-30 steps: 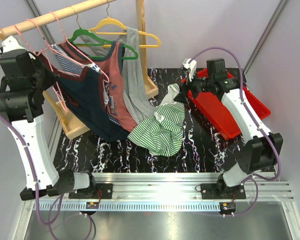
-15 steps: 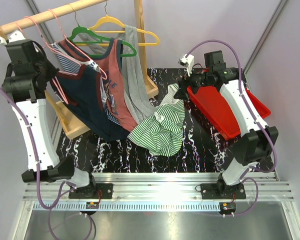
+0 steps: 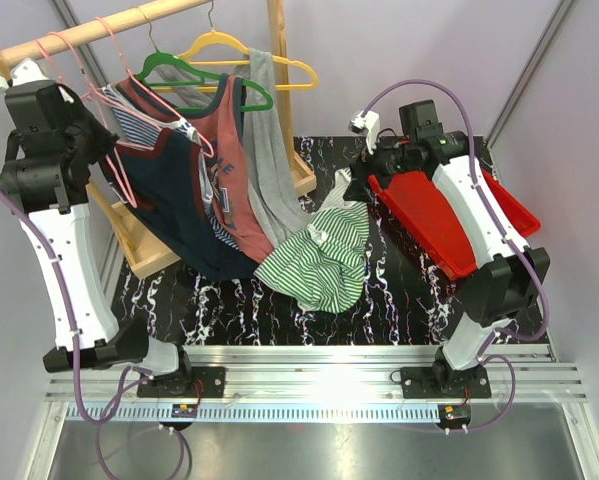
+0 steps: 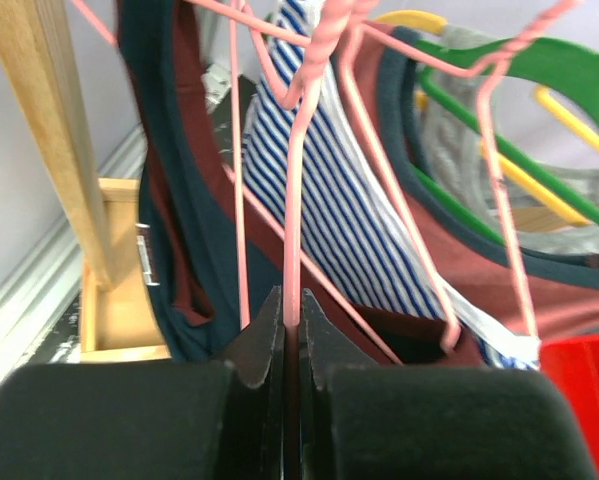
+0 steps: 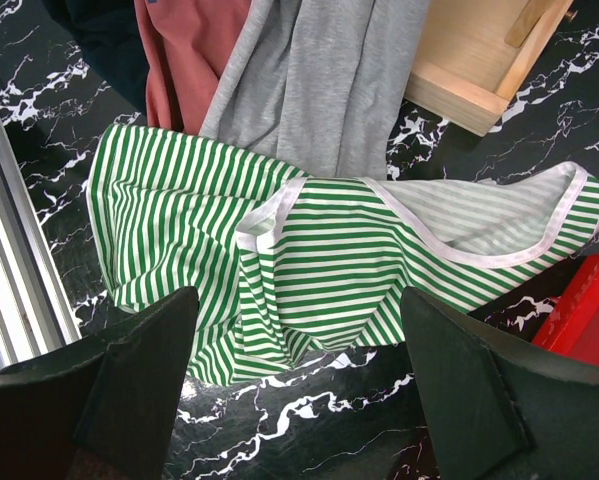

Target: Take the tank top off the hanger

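Note:
My left gripper (image 4: 290, 310) is shut on the wire of a pink hanger (image 4: 297, 200), up at the left end of the rack in the top view (image 3: 91, 140). The pink hanger (image 3: 119, 175) carries a navy tank top with maroon trim (image 3: 184, 215), which hangs down towards the table. It also shows in the left wrist view (image 4: 164, 230). A green-and-white striped tank top (image 3: 324, 255) lies crumpled on the black marble table. My right gripper (image 5: 299, 350) is open and empty, above the striped top (image 5: 319, 260), and sits by the red bin in the top view (image 3: 364, 172).
A wooden rail (image 3: 109, 25) holds a green hanger (image 3: 179, 72) with a salmon top (image 3: 237, 180) and a yellow hanger (image 3: 229, 47) with a grey garment (image 3: 269, 170). The rack's wooden base (image 3: 154, 250) is on the left. A red bin (image 3: 449, 215) is at the right.
My left wrist has moved a little while holding the pink hanger. My right gripper has stayed almost in place. The clothes have hardly shifted.

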Robot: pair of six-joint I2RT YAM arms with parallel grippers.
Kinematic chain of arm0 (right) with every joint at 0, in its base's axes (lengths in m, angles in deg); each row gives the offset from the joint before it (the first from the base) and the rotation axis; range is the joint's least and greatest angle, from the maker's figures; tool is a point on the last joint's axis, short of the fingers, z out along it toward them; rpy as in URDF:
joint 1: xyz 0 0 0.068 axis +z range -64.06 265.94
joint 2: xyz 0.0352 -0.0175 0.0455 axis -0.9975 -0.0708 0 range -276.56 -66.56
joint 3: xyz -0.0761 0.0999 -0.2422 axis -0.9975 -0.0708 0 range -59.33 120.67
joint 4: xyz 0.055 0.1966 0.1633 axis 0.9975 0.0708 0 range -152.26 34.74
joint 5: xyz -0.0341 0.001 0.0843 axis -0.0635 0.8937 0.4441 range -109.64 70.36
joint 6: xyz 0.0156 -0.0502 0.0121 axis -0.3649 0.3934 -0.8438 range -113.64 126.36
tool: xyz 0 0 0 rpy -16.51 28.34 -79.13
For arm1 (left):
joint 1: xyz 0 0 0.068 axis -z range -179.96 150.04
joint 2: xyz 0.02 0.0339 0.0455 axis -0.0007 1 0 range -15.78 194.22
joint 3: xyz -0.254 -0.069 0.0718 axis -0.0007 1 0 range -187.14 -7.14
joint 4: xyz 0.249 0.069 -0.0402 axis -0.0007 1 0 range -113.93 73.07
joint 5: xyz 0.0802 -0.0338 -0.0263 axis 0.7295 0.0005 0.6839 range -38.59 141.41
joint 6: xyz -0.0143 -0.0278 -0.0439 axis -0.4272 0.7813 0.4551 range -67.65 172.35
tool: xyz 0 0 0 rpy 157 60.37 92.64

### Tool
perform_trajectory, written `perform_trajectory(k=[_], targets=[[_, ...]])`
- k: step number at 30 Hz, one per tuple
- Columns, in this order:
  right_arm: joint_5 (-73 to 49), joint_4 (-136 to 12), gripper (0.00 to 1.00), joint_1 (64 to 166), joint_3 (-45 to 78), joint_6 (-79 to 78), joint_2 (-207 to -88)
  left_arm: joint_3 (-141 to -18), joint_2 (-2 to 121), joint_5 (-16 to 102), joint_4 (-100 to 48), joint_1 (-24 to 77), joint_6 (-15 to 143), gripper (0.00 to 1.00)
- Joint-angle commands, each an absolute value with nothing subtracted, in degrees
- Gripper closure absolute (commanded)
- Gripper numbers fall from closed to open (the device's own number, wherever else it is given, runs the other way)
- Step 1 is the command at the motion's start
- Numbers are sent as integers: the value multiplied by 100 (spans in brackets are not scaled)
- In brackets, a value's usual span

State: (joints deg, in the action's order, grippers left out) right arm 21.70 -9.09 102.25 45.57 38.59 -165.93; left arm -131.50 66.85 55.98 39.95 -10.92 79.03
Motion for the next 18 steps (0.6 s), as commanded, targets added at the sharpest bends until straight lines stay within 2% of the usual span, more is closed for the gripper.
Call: perform_trajectory(k=[1,10,18], targets=[[2105,-864,11,10290,4842,3950,-16623,-13195,6253,5220,3531,-1121,8091,100],[2105,-908,11,10299,4860,3958,-16614,-12553,5515,4631,3469,-1130,8530,100],[2088,-873,11,10351,4982,4011,-16675,-12939,5277,4534,4048,-1121,8549,100]])
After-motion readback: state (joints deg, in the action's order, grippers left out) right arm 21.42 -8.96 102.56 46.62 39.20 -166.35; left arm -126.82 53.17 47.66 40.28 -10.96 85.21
